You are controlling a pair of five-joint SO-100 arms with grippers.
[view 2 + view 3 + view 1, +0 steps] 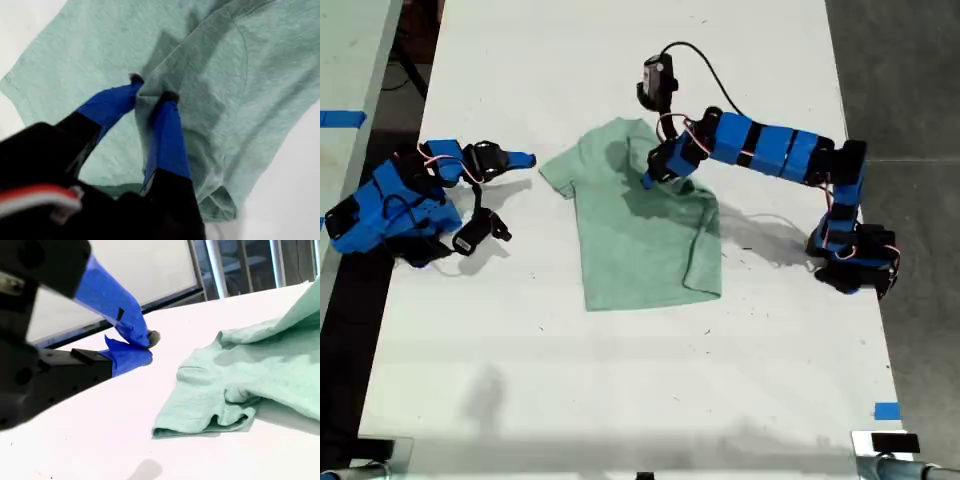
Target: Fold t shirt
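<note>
**First wrist view says it all: mid-fold, the pinch opening**

First wrist view up close: my first gripper (150, 95) has its two blue fingers (167, 140) opening around a bunched ridge of the t shirt (90, 65), with fabric gathered right between the tips. So letting go is the step in hand.

Pulling back to the exterior view, that same gripper (655, 172) reaches in from the exterior view's right, over the upper part of the shirt (640, 235). The shirt lies roughly in the middle of the white table (620, 380). The sleeve side on the exterior view's right looks already doubled inward, though I can't be sure how neatly — the arm and its shadow cover that bit.

Farther off, my second gripper (145, 342) sits parked on the exterior view's left (510, 160), well apart from the shirt. Its fingertips look nearly touching, with nothing between them. The near sleeve (205, 415) is rumpled.

Next move, I reckon: let go of the edge and draw back toward the exterior view's right — lift enough that the layer underneath doesn't drag along. The idle arm could pin the far side if it slides.
</note>
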